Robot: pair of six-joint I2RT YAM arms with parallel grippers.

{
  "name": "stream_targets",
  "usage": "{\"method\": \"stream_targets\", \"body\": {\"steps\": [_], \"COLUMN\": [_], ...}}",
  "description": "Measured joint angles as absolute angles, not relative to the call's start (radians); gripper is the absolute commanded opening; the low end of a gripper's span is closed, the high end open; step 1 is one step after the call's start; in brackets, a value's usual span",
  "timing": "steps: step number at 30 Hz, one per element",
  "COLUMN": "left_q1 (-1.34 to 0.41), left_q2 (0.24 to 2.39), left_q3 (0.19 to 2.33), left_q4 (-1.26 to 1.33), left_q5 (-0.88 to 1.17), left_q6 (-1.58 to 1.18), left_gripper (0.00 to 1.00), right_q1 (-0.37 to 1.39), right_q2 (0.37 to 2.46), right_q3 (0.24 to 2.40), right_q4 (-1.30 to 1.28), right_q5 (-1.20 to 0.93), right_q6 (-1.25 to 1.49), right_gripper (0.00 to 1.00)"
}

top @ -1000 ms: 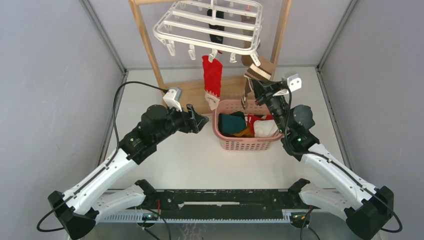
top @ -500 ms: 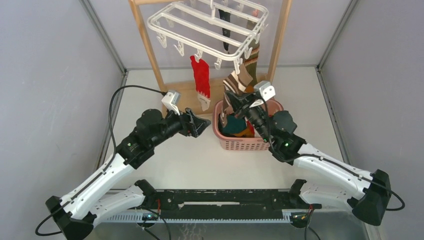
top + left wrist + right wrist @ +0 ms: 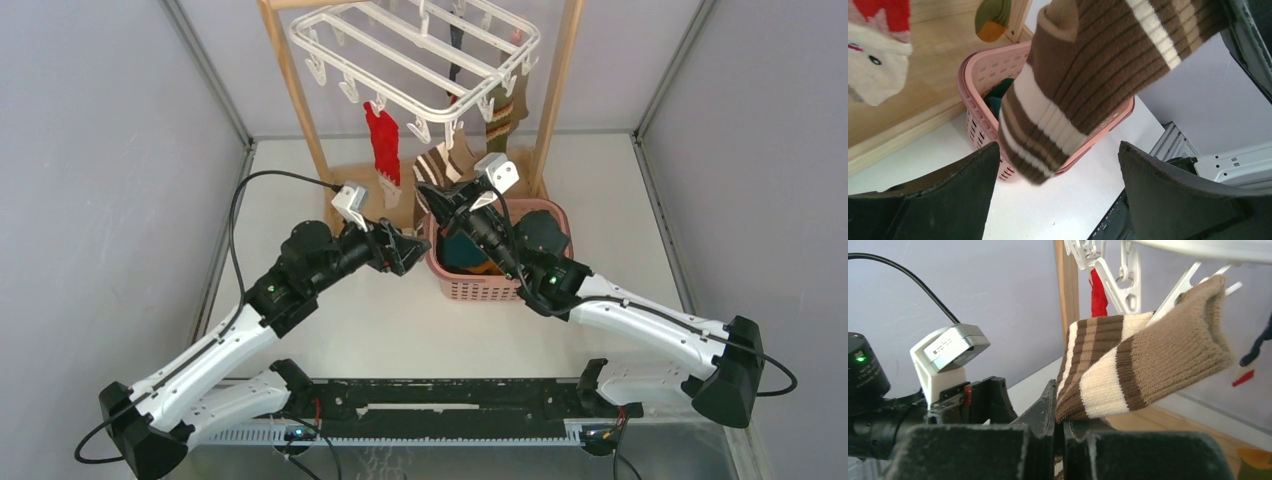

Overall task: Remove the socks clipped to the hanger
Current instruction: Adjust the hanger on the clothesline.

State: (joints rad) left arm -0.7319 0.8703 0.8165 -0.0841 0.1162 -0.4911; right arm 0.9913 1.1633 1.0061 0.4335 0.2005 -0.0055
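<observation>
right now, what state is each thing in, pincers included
left pincer, open, empty
right pincer, shut on striped sock
striped sock, pulled taut, cuff seemingly clipped
red sock, hanging clipped
hanger, tilted
basket, upright, socks inside

Striped sock [image 3: 1148, 370]: ribbed knit cloth in brown, tan and cream, matt, a bit fuzzy. Red sock [image 3: 381, 140]: soft cloth, white fleecy toe. Hanger [image 3: 1208, 246]: white plastic, smooth, slight gloss. Stand [image 3: 293, 90]: light bare wood, matt, grain visible on the base board. Basket [image 3: 980, 80]: pink plastic, slotted walls, smooth, low sheen. Table [image 3: 400, 320]: white, smooth, matt. Left gripper [image 3: 1057, 150] fingers [image 3: 938, 200]: black, matt, finely grainy. Left arm [image 3: 200, 360]: white glossy plastic shell, black joints.
</observation>
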Motion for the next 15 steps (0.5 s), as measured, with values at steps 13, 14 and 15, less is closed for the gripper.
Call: {"method": "stream_targets", "body": {"steps": [13,14,15], "left_q1": [-0.749,-0.750,-0.751], "left_q2": [0.988,0.991,0.993], "left_q3": [0.819,0.820,0.820], "left_q4": [0.016,0.019,0.021], "left_q5": [-0.011,-0.022,-0.028], "left_q6": [-0.475,-0.472,-0.468], "left_gripper": [0.54,0.46,0.40], "right_q1": [1.015,1.015,1.015], "right_q2": [1.180,1.180,1.180], "right_q3": [1.024,1.024,1.024], "right_q4": [0.387,0.385,0.384], "right_q5": [0.200,0.200,0.200], "right_q6": [0.006,0.006,0.006], "right_gripper": [0.00,0.00,0.00]}}
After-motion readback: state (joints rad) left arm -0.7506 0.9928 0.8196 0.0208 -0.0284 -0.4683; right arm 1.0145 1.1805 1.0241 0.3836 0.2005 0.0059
